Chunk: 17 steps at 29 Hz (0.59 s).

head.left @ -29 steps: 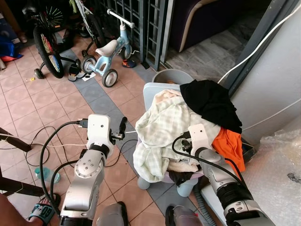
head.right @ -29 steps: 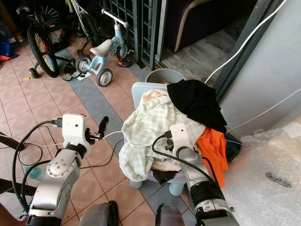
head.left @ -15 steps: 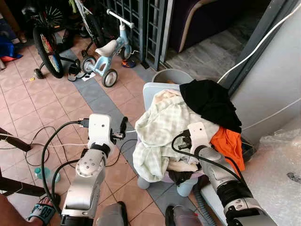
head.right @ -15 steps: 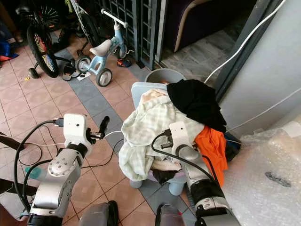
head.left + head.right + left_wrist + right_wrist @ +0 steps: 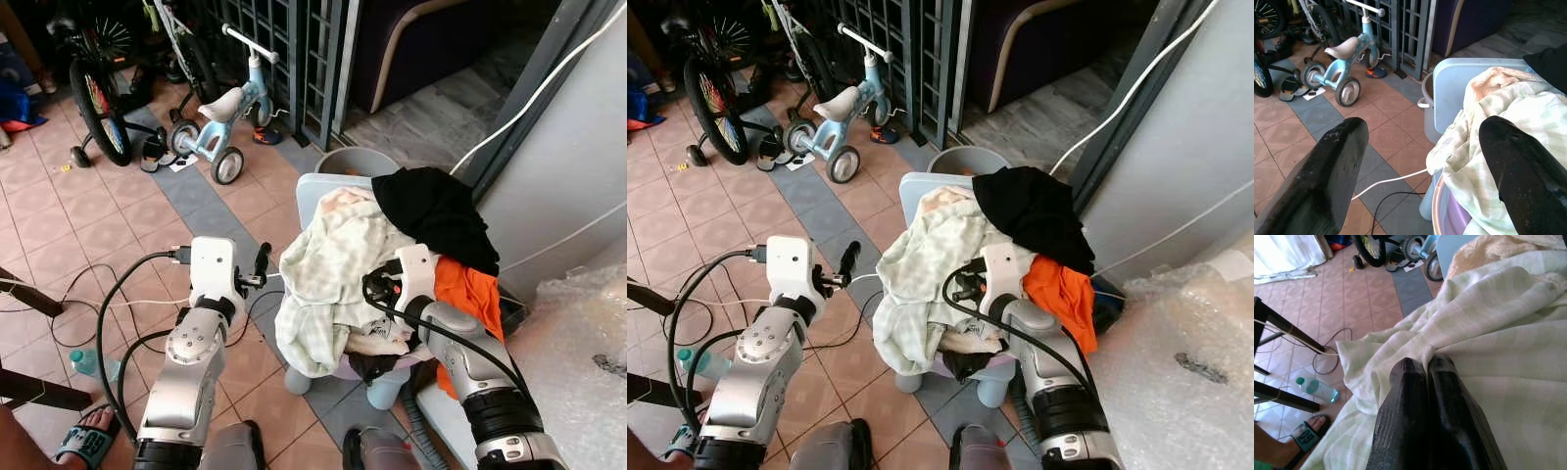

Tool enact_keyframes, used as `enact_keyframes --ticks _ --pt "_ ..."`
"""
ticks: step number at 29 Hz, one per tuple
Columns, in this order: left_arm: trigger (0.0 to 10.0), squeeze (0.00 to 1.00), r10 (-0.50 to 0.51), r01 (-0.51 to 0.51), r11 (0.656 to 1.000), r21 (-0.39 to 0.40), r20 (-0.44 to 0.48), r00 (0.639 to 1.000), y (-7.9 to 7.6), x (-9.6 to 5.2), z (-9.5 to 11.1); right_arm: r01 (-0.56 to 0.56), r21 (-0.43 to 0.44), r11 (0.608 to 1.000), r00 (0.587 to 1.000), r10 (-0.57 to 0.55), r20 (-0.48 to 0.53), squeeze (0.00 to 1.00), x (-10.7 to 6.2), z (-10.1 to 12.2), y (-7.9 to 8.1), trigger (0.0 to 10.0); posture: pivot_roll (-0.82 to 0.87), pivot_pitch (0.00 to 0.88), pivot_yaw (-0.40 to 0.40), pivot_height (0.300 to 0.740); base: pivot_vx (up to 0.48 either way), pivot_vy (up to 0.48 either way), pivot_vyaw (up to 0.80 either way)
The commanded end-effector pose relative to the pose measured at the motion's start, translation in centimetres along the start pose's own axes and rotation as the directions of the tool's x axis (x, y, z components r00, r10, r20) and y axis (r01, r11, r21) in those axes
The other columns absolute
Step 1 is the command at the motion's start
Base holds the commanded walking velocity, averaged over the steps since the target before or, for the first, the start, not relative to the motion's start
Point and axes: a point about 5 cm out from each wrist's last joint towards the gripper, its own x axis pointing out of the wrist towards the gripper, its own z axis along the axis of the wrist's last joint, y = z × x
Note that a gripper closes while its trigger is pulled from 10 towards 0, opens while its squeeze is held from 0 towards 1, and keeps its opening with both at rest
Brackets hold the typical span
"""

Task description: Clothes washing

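Green-checked cloth (image 5: 333,264) atop laundry tub (image 5: 377,377): right gripper (image 5: 1421,364) fingers pinched on fold; left gripper (image 5: 1422,161) fingers apart, beside tub.

**Tiled floor and what rests on it**

Pinkish square tiles (image 5: 59,220) crossed by a grey tile strip (image 5: 196,191). Standing on them: light-blue chair (image 5: 318,186) heaped with laundry, grey bucket (image 5: 358,160) just behind it, pale-blue balance trike (image 5: 223,113), black bicycle (image 5: 93,93). Lying loose: black and white cables (image 5: 73,294), plastic bottle (image 5: 86,362), sandals (image 5: 155,149) near the trike.
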Motion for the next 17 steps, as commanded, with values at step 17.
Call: enact_keyframes --ticks 17 --pt "10.0 0.00 0.002 -0.002 1.000 0.011 0.007 1.000 -0.1 0.8 0.0 -0.155 0.006 0.988 0.833 0.127 0.539 0.00 -3.7 14.6 2.6 0.0 -0.02 0.074 -0.022 0.740 0.000 0.000 0.00"
